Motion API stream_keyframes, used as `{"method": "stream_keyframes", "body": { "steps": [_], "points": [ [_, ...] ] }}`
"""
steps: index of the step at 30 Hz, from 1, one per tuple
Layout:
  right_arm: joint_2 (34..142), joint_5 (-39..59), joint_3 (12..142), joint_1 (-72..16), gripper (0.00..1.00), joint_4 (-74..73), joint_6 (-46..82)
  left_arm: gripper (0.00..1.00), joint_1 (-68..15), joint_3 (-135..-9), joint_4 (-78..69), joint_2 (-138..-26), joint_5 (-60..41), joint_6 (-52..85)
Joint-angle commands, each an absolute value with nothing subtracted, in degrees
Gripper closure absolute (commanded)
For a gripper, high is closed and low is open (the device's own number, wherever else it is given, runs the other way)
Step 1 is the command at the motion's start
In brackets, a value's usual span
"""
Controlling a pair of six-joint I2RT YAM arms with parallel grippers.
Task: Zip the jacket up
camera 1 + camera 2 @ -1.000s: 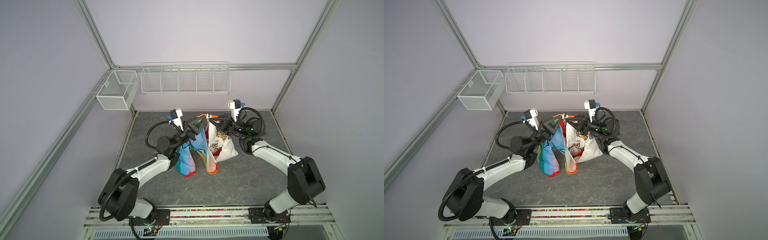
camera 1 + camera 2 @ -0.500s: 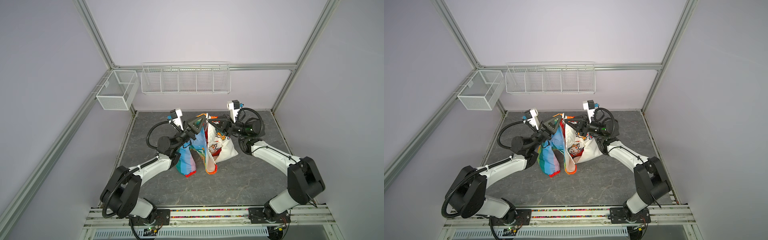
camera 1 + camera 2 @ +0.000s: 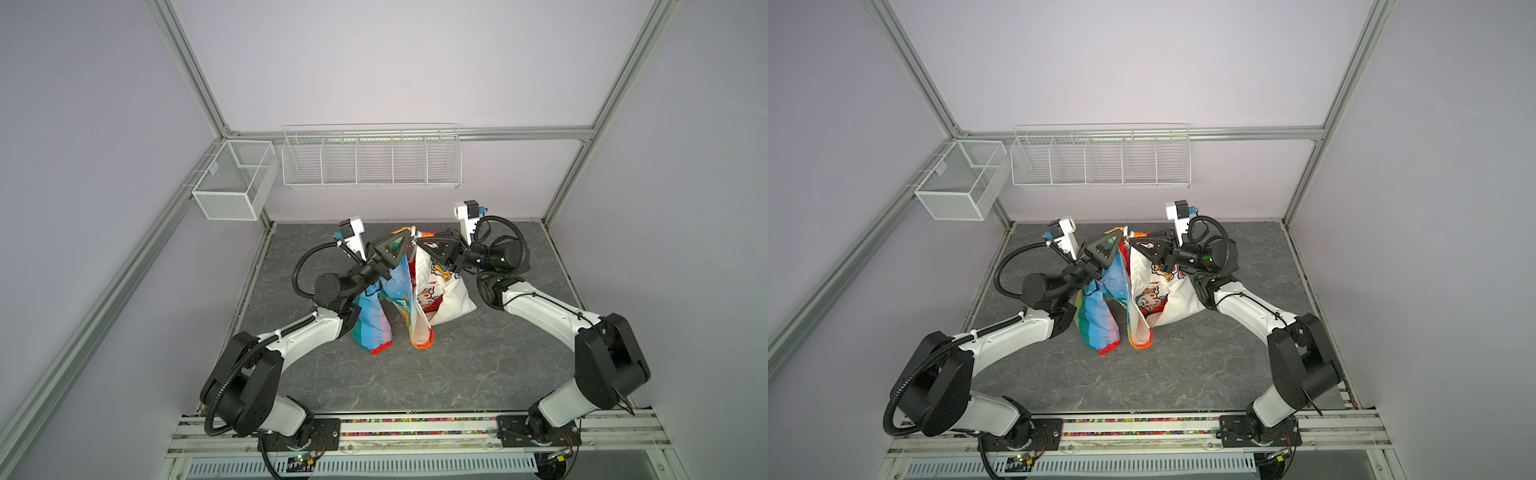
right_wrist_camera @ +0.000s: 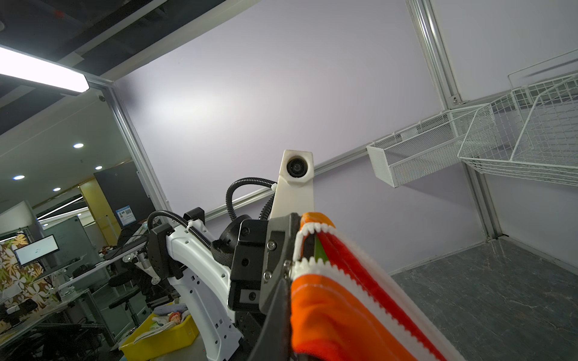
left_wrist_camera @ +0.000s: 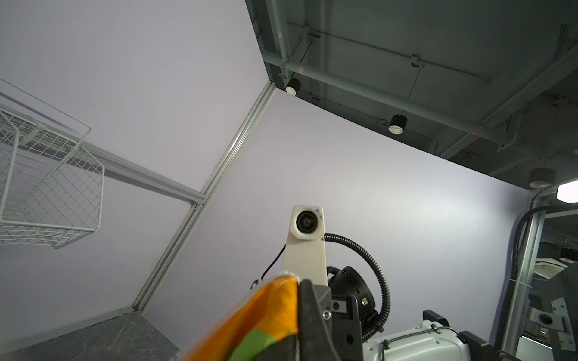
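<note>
The jacket [image 3: 395, 303] hangs off the grey table between my two grippers, rainbow stripes on the left half and white lining with a cartoon print [image 3: 444, 295] on the right half. Its lower ends touch the table. In both top views my left gripper [image 3: 408, 240] is shut on the top of the striped front edge. My right gripper [image 3: 420, 238] is shut on the top of the facing edge, almost tip to tip with it. The right wrist view shows orange fabric [image 4: 328, 306] and white zipper teeth [image 4: 316, 229], unjoined. Orange and green fabric [image 5: 269, 315] fills the left wrist view's foreground.
A white wire shelf basket [image 3: 372, 158] hangs on the back wall and a mesh box [image 3: 232, 183] on the left frame rail. Aluminium posts [image 3: 565, 183] bound the cell. The arms' base rail [image 3: 415, 424] runs along the front edge.
The right gripper has edged slightly left toward the left gripper. Both grips on the jacket are unchanged and it still hangs between them.
</note>
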State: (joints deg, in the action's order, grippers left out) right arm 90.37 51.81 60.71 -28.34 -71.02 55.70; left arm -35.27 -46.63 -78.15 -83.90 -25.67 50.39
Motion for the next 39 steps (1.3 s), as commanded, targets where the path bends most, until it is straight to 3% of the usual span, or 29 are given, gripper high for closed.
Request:
{"method": "stream_keyframes", "body": {
  "steps": [1, 29, 39],
  "points": [
    [88.9, 50.2, 60.8, -28.4, 0.93, -73.8, 55.9, 1.00, -35.2, -45.9, -81.0, -83.6, -27.1, 51.0],
    [91.0, 46.8, 64.3, -27.6, 0.93, -74.0, 62.5, 1.00, -35.2, -44.6, -78.3, -83.6, -30.3, 53.0],
    [89.7, 47.5, 67.6, -27.4, 0.93, -60.9, 66.2, 1.00, -35.2, -43.5, -70.4, -81.2, -29.5, 50.2]
  ]
}}
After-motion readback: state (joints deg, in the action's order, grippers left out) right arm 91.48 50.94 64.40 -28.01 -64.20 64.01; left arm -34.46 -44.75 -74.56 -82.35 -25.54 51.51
